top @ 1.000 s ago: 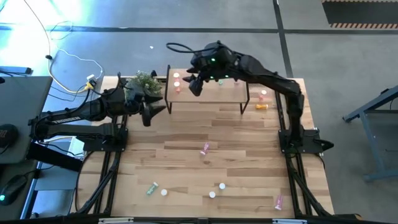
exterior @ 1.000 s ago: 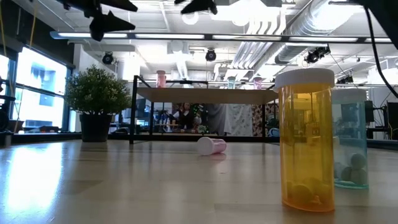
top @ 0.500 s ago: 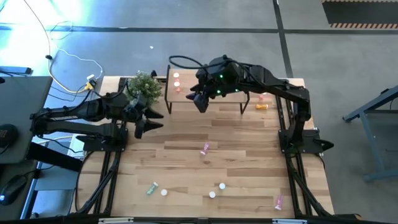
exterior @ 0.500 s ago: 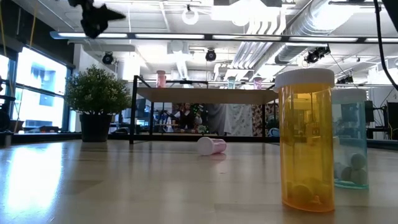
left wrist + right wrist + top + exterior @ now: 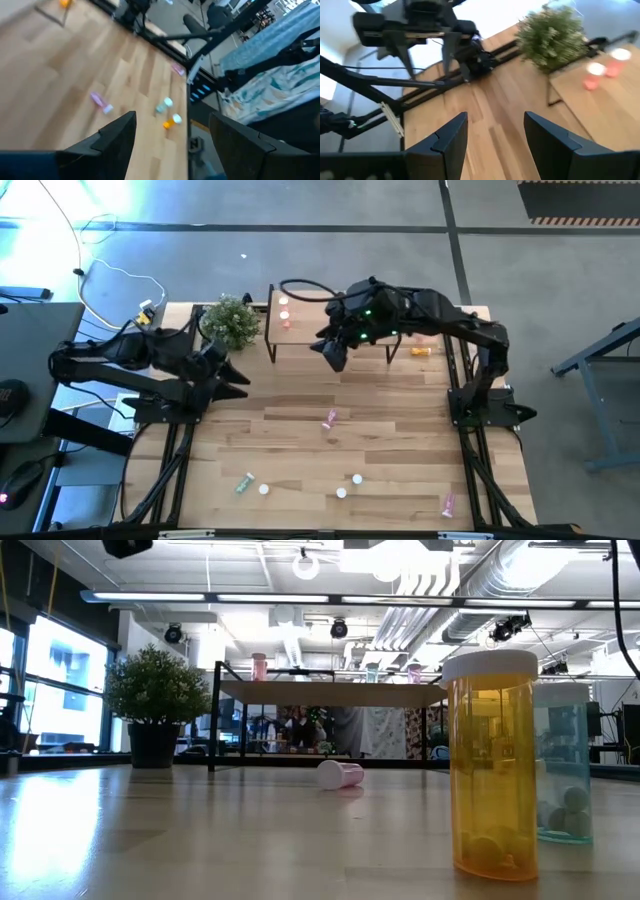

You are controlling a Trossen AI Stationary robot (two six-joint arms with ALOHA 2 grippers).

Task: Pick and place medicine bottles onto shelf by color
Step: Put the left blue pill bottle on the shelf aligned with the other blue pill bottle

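Right gripper [image 5: 331, 352] open, empty, at the light-wood, black-legged shelf's [image 5: 375, 333] front edge. 2 pink capped bottles [image 5: 284, 311] stand upright, apparently well apart from it. Left gripper [image 5: 232, 372] open over bare planks.

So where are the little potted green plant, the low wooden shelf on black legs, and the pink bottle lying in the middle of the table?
Potted green plant [image 5: 231, 320], high view, on its foliage.
Low light-wood shelf [image 5: 305, 340], high view, bare top.
Pink bottle lying down [image 5: 328, 420], high view, its body.
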